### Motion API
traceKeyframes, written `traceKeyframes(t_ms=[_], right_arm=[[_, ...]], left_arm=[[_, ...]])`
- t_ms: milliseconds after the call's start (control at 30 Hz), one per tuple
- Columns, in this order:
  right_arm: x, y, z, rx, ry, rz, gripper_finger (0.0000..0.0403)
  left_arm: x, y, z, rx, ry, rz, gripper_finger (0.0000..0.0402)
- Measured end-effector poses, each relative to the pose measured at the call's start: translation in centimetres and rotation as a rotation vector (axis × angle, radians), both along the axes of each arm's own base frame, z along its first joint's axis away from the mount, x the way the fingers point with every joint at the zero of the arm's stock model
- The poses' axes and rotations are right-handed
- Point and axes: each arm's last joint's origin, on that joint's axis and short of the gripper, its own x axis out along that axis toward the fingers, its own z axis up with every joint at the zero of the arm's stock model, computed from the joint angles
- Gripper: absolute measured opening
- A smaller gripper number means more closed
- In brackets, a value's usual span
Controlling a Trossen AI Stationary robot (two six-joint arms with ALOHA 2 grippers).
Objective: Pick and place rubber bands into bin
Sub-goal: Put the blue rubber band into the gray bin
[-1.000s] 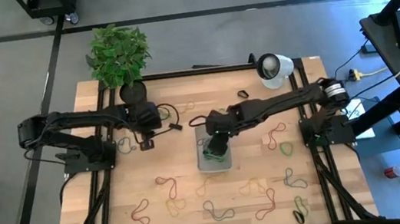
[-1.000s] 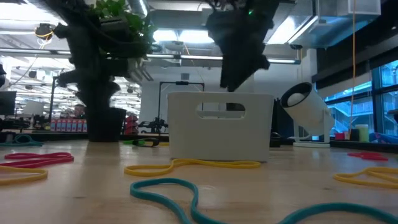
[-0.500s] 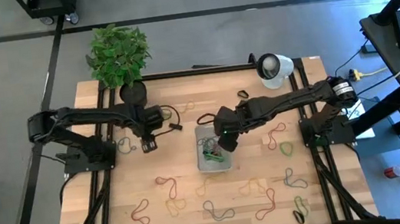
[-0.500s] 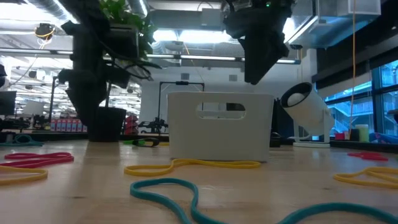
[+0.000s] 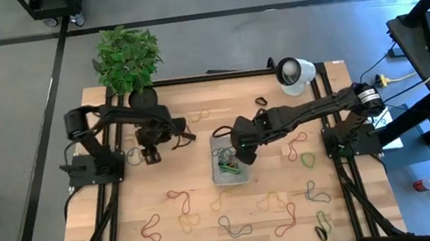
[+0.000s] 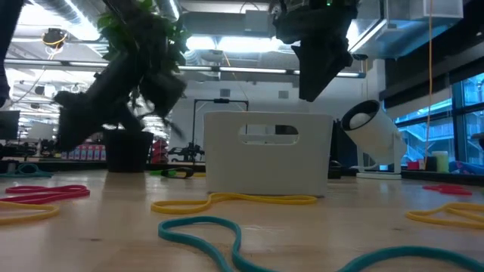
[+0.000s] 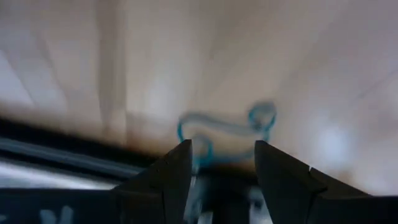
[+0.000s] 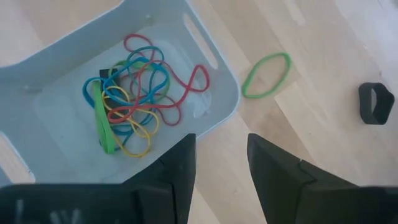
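The right tool [image 8: 217, 165] has moved off the bin [image 5: 215, 174] toward its right edge, fingers apart and empty; its band now lies with the rubber bands [image 8: 134, 102] inside. The left tool [image 7: 221, 171] has opened partway above a blue band [image 7: 227, 127] on the surface [image 5: 210, 208], probably the next pick.

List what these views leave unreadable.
- Bin contents: low view, its near wall hides them.
- Blue rubber band: left wrist view, motion blur, and the left tool covers part of it.
- Left tool: low view, smeared by motion.
- Bands inside the bin: high view, too small to count.
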Motion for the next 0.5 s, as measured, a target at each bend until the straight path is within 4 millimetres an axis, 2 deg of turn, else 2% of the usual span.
traceKeyframes(t_ms=[133,500], right_arm=[[0.0,0.2,0.0,-0.001,-0.001,0.005,0.0147],[-0.1,0.7,0.0,-0.04,-0.009,0.002,0.0147]], left_arm=[[-0.5,0.8,-1.4,-0.051,0.164,-0.011,0.0168],[-1.1,2.9,-5.5,-0.145,0.272,0.032,0.0168]])
